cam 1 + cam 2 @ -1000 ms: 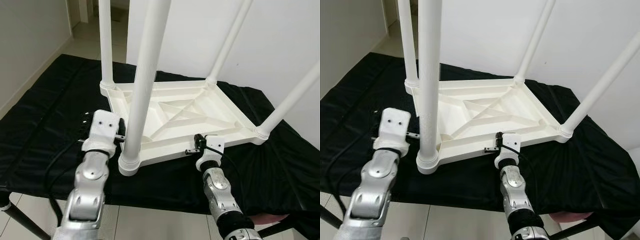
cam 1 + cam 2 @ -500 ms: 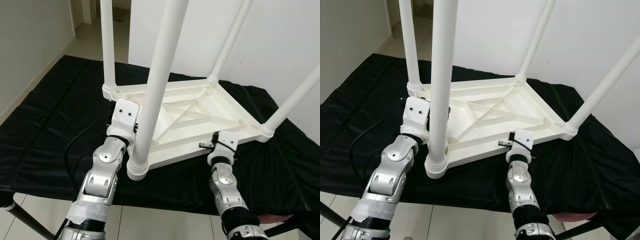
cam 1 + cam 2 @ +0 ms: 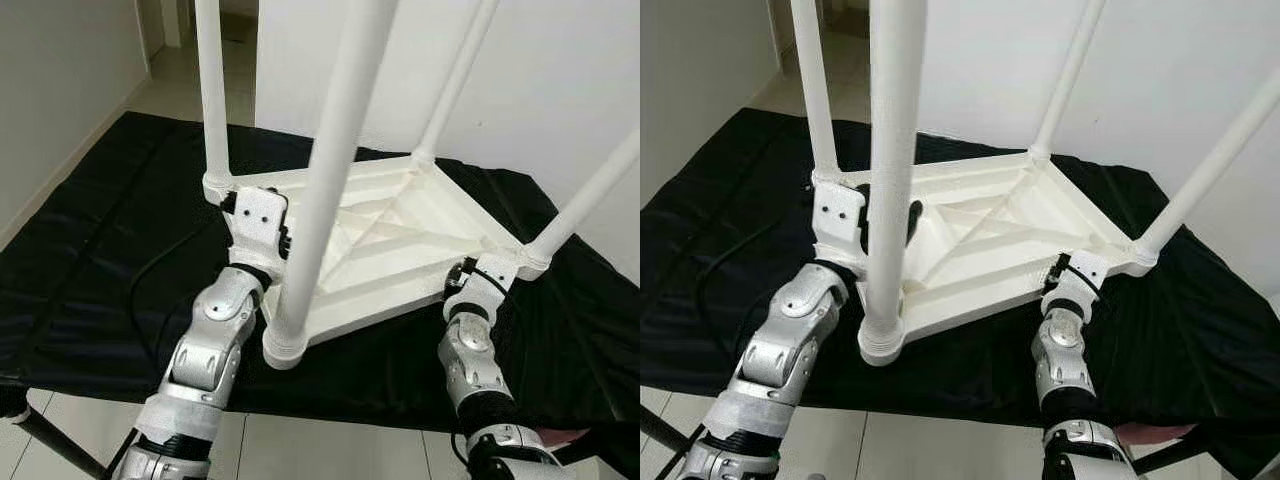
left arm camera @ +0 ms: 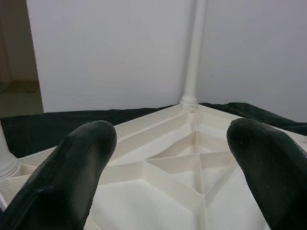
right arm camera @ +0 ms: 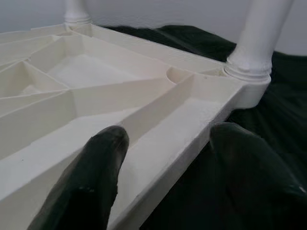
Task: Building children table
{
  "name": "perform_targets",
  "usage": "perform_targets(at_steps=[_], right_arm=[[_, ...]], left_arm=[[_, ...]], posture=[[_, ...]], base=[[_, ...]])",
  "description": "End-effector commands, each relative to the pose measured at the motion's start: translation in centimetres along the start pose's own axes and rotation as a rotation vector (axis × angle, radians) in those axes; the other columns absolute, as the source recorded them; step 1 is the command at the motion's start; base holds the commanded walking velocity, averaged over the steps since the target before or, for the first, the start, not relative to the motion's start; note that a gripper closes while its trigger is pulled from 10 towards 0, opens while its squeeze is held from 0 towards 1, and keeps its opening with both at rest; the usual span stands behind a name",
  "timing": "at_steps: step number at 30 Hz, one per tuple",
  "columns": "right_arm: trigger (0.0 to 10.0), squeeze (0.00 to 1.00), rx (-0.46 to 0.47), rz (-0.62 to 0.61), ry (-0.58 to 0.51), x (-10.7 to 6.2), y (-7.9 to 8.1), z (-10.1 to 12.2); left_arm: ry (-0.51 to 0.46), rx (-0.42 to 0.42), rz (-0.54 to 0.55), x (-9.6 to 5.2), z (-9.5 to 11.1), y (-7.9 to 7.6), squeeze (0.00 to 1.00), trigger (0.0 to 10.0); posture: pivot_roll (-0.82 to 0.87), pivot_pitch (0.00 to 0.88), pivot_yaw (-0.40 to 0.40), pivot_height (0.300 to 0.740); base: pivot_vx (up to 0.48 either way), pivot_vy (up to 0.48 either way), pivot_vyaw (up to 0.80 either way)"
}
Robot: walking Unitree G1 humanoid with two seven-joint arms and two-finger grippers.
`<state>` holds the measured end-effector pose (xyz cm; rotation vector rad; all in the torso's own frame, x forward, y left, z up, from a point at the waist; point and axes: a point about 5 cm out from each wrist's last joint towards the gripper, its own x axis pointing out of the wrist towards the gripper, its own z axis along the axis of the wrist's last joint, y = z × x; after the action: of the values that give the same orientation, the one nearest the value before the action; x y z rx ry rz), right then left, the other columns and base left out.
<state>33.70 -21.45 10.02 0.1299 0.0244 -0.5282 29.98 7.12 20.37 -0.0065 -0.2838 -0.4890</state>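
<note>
The white children table (image 3: 400, 250) lies upside down on the black-covered counter (image 3: 90, 260), legs up. Your left end effector (image 4: 168, 187) is open over its ribbed underside; your right end effector (image 5: 163, 167) is open, straddling the table's rim.

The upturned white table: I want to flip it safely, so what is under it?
The upturned white table lies on a black cloth spread over a raised platform. What the tabletop itself covers is hidden. Tiled floor shows below the cloth's near edge.
</note>
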Motion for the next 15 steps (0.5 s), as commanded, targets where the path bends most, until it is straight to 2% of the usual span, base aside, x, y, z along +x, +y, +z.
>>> perform_targets(at_steps=[1, 2, 3, 4, 9, 15], right_arm=[[10.0, 1.0, 0.016, -0.07, 0.055, 0.6, -1.1, -0.3], [10.0, 1.0, 0.016, -0.07, 0.055, 0.6, -1.1, -0.3], [10.0, 0.95, 0.024, -0.092, 0.091, 0.9, -1.4, -0.5], [10.0, 0.0, 0.035, -0.103, 0.12, 1.2, -1.6, -0.7], [10.0, 0.0, 0.07, -0.129, 0.185, 1.6, -2.2, -1.0], [10.0, 0.0, 0.106, -0.105, 0.244, 2.0, -2.1, -1.4]], left_arm=[[-0.006, -0.024, -0.399, -0.4, 0.2, -2.9, 0.0, 10.0], [-0.006, -0.024, -0.399, -0.4, 0.2, -2.9, 0.0, 10.0], [-0.007, -0.033, -0.422, -0.5, 0.2, -3.1, 0.0, 10.0], [-0.007, -0.038, -0.435, -0.6, 0.3, -3.2, 0.0, 10.0], [-0.017, -0.037, -0.447, -0.7, 0.6, -3.3, 0.0, 10.0], [-0.031, -0.03, -0.44, -0.6, 0.9, -3.2, 0.0, 10.0]], posture=[[0.03, 0.0, -0.119, 0.74], [0.03, 0.0, -0.119, 0.74], [0.04, 0.0, -0.125, 0.74], [0.04, 0.0, -0.127, 0.74], [0.04, 0.0, -0.131, 0.74], [0.04, 0.0, -0.131, 0.74]], base=[[0.0, 0.0, 0.0], [0.0, 0.0, 0.0], [0.0, 0.0, 0.0], [0.0, 0.0, 0.0], [0.0, 0.0, 0.0], [0.0, 0.0, 0.0]])
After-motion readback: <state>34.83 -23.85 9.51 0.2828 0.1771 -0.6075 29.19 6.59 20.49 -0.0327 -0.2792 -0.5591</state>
